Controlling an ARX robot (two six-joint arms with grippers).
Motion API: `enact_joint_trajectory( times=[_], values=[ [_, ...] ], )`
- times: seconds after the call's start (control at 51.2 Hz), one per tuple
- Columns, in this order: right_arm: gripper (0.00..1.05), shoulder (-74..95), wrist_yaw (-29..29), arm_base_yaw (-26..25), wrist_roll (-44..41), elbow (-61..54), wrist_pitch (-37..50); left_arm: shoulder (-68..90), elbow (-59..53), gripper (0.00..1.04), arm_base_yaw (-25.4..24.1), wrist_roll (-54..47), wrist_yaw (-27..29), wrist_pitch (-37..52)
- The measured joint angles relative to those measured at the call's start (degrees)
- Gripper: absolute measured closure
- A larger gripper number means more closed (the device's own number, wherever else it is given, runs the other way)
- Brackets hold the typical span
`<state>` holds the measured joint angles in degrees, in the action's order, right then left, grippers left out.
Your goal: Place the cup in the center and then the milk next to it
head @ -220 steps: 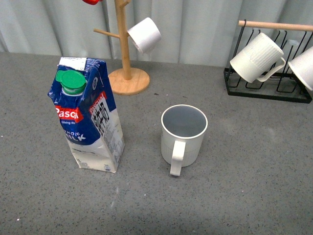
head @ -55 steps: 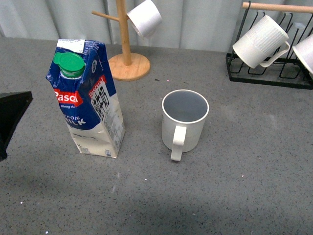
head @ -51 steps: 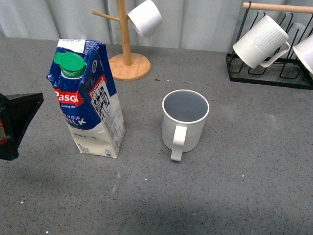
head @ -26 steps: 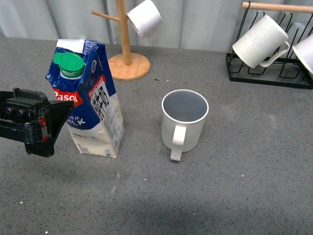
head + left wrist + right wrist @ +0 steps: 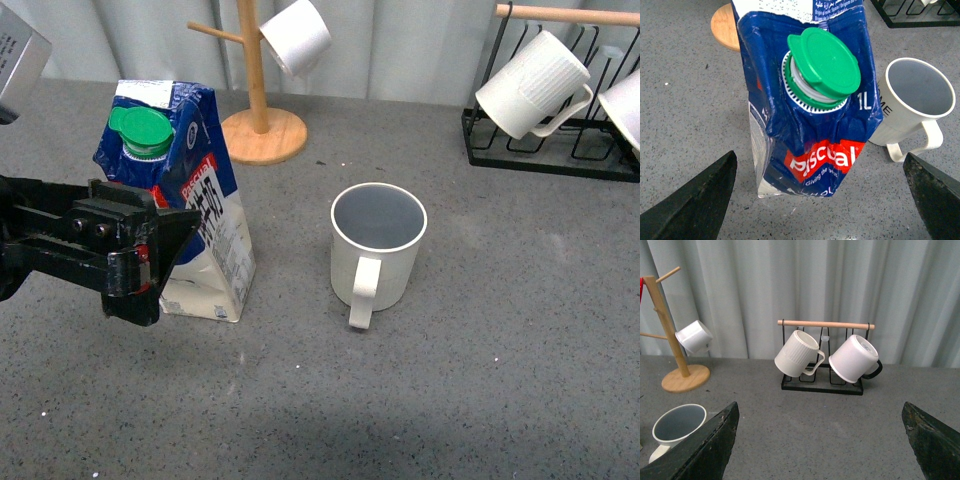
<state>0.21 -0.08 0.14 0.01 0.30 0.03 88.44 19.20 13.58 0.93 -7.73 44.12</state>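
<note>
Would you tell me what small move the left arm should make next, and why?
Probably ease the left gripper forward until its open jaws straddle the milk carton. The cup already stands mid-table, and the carton is not yet gripped.

carton [image 5: 200, 215] stood on tabletop [image 5: 500, 380], left of mug [image 5: 377, 255] | mug's handle faced the robot | mug tree [image 5: 258, 100] behind, between both | rack [image 5: 570, 14] far right at back, mugs [image 5: 530, 85] hanging on it | left pincer [image 5: 819, 156] straddled carton, fingers apart from it
</note>
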Motion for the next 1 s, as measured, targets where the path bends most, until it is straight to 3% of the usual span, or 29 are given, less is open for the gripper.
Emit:
enact_joint_trajectory(
  times=[0.547, 0.997],
  values=[
    [0.09, 0.0, 0.0, 0.0, 0.0, 0.0, 0.0, 5.7, 4.9, 0.07, -0.3, 0.8, 2.5, 0.4],
    [0.09, 0.0, 0.0, 0.0, 0.0, 0.0, 0.0, 4.1, 6.1, 0.89, 1.2, 1.9, 3.8, -0.5]
  ],
)
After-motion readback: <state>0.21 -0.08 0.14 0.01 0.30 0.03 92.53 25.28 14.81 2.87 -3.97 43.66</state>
